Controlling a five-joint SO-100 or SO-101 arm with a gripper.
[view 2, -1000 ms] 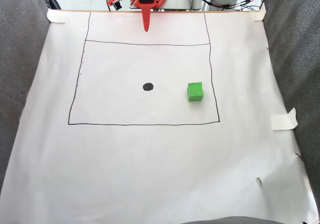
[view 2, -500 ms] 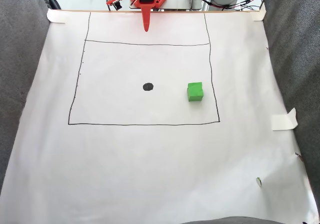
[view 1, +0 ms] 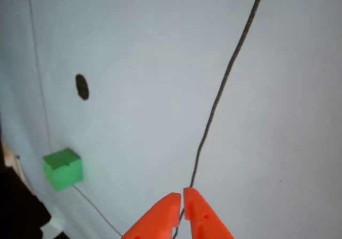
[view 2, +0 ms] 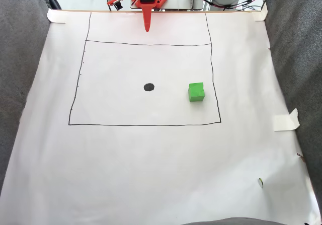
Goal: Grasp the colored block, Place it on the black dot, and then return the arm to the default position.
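Nothing moved since earlier frames: arm, block, dot all unchanged. Orange gripper parked at far edge of paper sheet, fingers pressed together, holding nothing. Green block on sheet well ahead of fingertips, inside drawn rectangle, off to right in fixed view. Black dot straight ahead of tips, apart from block.

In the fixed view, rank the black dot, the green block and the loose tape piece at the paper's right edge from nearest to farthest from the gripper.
Measured from the gripper, at the top centre of the paper:
1. black dot, almost straight below the gripper tip, mid-rectangle.
2. green block, right of the dot, inside the rectangle's right line.
3. tape piece, at the right edge of the paper, outside the rectangle.
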